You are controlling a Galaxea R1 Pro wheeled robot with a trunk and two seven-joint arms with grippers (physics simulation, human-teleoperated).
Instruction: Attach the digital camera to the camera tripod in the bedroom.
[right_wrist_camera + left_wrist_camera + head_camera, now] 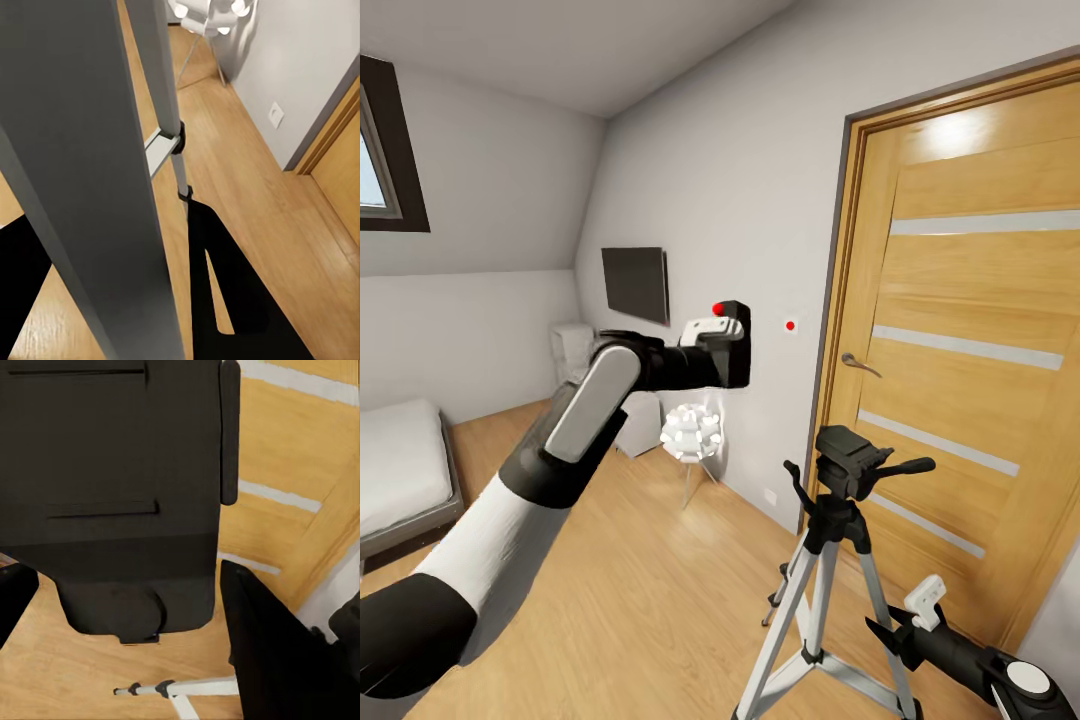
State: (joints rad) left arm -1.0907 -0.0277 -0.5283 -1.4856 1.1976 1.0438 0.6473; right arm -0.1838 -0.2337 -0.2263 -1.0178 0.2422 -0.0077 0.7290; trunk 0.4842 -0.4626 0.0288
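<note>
Two arms are at work in the bedroom (610, 600): the left gripper (732, 345) is raised in front of the pale wall with its fingers clenched on the digital camera (735, 340), whose red dot sits just above the fingers, while the right gripper (905, 625) sits low beside a silver leg of the camera tripod (840, 520). In the left wrist view the camera's dark body (112, 495) lies between the fingers (270, 660), and a tripod leg (187, 688) shows far beyond them over the wood floor. The right wrist view has a grey leg (82, 172) running right between the right fingers (225, 300), yet whether they are actually pinching it or merely straddling it I cannot tell. By my reading the carrying step is under way, with the camera lifted but well above and to the side of the tripod's black pan head (850, 462). The next move would call for bringing the camera down and across until its base meets the head's plate, keeping it level, with the right arm perhaps steadying the legs. The camera's underside and lens are hidden from the head view by the fingers, the tripod's feet are cut off at the frame edge, and the top of the mounting plate is too dark to read. A wooden door (970, 330) stands just behind the tripod.
</note>
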